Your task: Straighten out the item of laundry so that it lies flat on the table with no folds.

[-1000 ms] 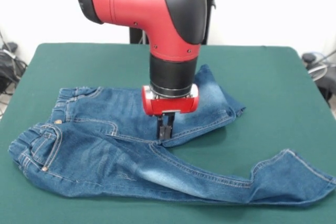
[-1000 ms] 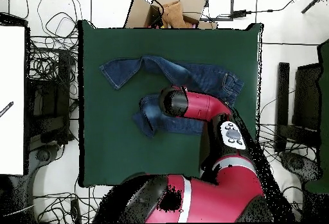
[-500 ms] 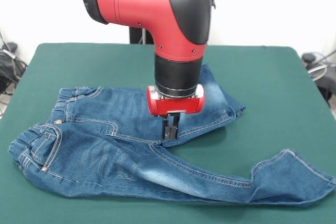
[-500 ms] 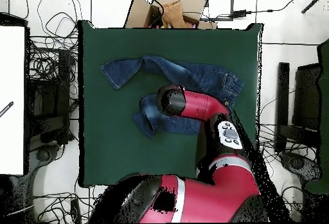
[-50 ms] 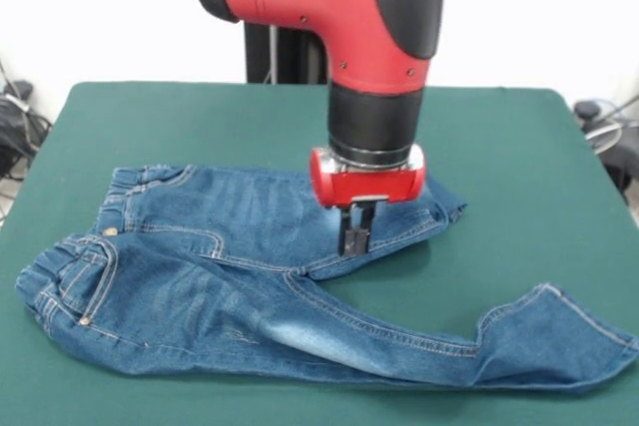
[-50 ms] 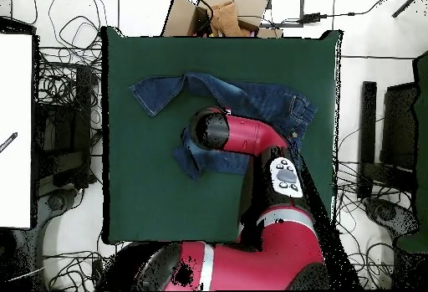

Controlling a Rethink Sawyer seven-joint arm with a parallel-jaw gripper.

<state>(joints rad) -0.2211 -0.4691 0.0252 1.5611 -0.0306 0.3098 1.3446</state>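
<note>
Front view: the hand [image 5: 356,236] has slid toward the right of the frame over the last second, from the crotch seam out along the folded upper leg, and it now hangs with its tips at or just above the denim near that leg's lower edge. The two dark fingers [image 5: 349,234] stand close together; whether they pinch a bit of cloth I cannot tell. The jeans [image 5: 200,276] look unmoved by this travel, so I judge the shift to be a repositioning toward the doubled-back leg rather than progress on flattening. The garment lies across the middle and lower part of the green surface [image 5: 519,147], waistband at the left, one leg stretched to the lower right corner with its cuff kinked upward, the other leg bent up toward centre right and folded on itself. Count: one pair of jeans, two legs, one arm, one hand.

Overhead view: the arm's [image 6: 242,134] red and black bulk now covers more of the middle of the garment than before, its black end having moved leftward in this frame. The hand itself is hidden beneath it. The jeans [image 6: 251,96] show one leg reaching to the upper left and the folded leg poking out at centre left. The task remains open while that fold stays. One garment, one surface [image 6: 142,197], one robot.
</note>
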